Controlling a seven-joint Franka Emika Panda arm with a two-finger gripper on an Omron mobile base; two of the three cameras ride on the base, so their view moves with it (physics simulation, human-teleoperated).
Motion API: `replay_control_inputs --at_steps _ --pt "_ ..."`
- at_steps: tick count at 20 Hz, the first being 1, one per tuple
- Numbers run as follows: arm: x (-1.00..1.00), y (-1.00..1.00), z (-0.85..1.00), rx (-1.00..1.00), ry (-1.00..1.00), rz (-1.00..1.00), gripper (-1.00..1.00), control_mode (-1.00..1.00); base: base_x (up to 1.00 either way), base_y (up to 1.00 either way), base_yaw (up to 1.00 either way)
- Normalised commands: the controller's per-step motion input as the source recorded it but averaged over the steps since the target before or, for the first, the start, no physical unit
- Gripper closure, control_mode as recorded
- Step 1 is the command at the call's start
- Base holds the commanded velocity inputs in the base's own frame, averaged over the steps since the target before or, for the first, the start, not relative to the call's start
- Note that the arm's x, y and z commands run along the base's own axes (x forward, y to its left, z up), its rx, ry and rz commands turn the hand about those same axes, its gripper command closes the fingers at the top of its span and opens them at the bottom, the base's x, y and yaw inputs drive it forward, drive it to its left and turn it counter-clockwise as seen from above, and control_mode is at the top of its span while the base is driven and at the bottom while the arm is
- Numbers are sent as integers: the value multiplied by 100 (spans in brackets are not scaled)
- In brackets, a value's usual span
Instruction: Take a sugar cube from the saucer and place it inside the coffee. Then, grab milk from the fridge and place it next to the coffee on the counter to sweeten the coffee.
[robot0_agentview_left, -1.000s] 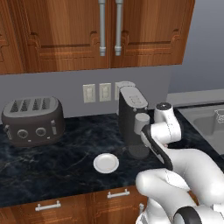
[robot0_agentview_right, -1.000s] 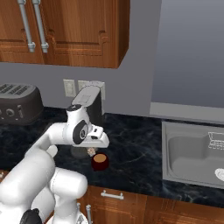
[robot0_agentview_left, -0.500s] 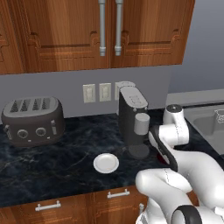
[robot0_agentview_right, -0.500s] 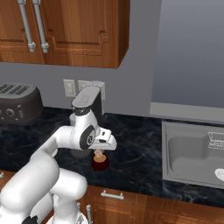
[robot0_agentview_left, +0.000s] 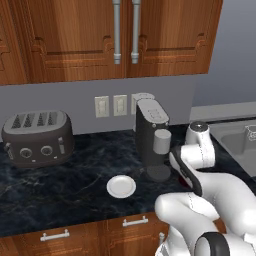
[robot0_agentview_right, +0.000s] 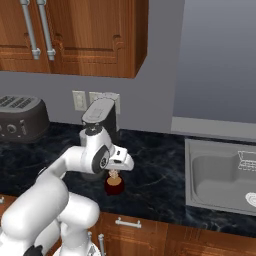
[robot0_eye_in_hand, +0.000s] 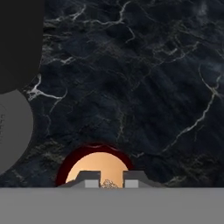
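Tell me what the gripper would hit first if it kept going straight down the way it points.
Most likely the tan liquid in the small dark red coffee cup: the gripper, holding the tiny tan speckled sugar cube, hangs over it.

Both base views look forward and down from behind the arm, left and right, sharing the table (robot0_agentview_left: 75, 185) and coffee machine (robot0_agentview_left: 152, 142). The hand view looks closely straight down over the coffee (robot0_eye_in_hand: 94, 168).

End effector (robot0_eye_in_hand: 107, 184) downward — fingers narrowly apart
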Motion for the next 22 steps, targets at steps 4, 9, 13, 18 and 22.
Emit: replay_control_inputs --at_steps 4,9,13,18,22 --pt "21 0 -3 0 -4 0 100 -100 0 0 0" --pt "20 0 -8 0 -5 0 -100 -100 0 0 0" --pt "11 0 0 0 -2 0 -100 -100 0 0 0" --pt "-2 0 3 0 0 0 -100 -100 0 0 0" --pt "-27 0 56 0 -4 -1 -100 -100 0 0 0"
